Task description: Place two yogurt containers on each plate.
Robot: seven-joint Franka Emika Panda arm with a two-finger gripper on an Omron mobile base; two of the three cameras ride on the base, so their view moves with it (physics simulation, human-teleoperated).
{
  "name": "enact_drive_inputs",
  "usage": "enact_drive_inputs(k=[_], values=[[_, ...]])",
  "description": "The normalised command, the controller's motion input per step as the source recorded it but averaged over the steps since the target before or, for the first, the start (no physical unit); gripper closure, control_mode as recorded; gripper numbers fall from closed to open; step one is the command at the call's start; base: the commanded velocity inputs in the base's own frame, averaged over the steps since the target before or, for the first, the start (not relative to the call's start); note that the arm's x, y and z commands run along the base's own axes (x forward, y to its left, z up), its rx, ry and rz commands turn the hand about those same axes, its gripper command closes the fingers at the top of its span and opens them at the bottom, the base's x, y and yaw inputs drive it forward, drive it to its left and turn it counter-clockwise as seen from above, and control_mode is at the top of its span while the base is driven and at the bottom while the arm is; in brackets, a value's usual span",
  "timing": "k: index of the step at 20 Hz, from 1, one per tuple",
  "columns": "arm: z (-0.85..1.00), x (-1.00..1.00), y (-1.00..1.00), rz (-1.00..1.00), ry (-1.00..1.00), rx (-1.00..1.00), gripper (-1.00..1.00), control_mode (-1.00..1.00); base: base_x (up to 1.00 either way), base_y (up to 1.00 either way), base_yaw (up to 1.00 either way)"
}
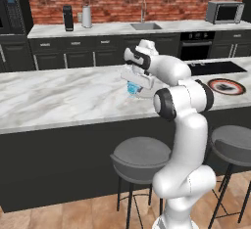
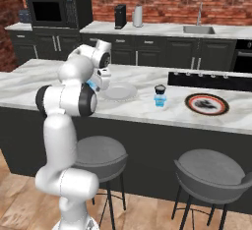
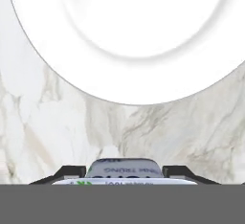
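Observation:
My gripper [image 1: 133, 88] hangs just above the marble island and is shut on a light blue yogurt container [image 1: 132, 87]. In the hand view the container's printed top [image 3: 124, 169] sits between the two dark fingertips [image 3: 72, 173]. The pale white plate [image 3: 139, 36] lies just ahead of the held container, also seen from the right base [image 2: 119, 92]. Another light blue yogurt container [image 2: 160, 97] with a dark top stands on the counter between the plates. The red-rimmed plate [image 2: 206, 104] lies further right, with a dark shape at its centre [image 1: 226, 86].
A black cooktop [image 2: 211, 80] is set into the island behind the red-rimmed plate. Two grey stools [image 1: 141, 158] stand under the island's front edge. Bare marble [image 1: 59, 96] stretches left of the gripper. A sink and microwave sit on the far back counter.

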Motion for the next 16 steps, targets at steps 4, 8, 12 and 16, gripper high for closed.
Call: enact_drive_inputs(k=[4, 8, 12, 16], values=[[-0.02, 0.41, -0.44, -0.05, 0.0, 0.0, 1.0, -1.0, 0.0, 0.0, 0.0], [-0.05, 0.44, -0.39, -0.08, 0.0, 0.0, 1.0, -1.0, 0.0, 0.0, 0.0], [-0.23, 0.33, -0.17, -0.1, 0.0, 0.0, 1.0, -1.0, 0.0, 0.0, 0.0], [-0.21, 0.29, -0.01, -0.09, 0.0, 0.0, 1.0, -1.0, 0.0, 0.0, 0.0]])
